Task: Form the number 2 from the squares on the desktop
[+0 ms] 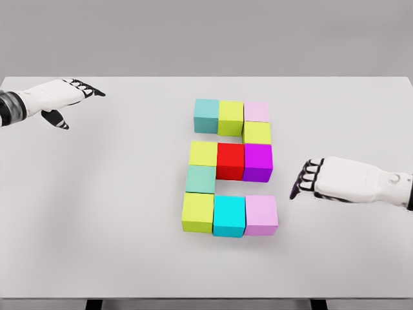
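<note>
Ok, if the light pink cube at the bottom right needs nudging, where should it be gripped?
Probably from above, right hand pinching the light pink cube front to back: its left face touches the cyan cube, while its front, back and right faces are free.

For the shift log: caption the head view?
Coloured blocks form a 2 on the white table; both robot hands open, clear.

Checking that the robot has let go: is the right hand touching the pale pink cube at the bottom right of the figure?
Apart. The head view shows bare table between the right hand and the pale pink cube.
</note>
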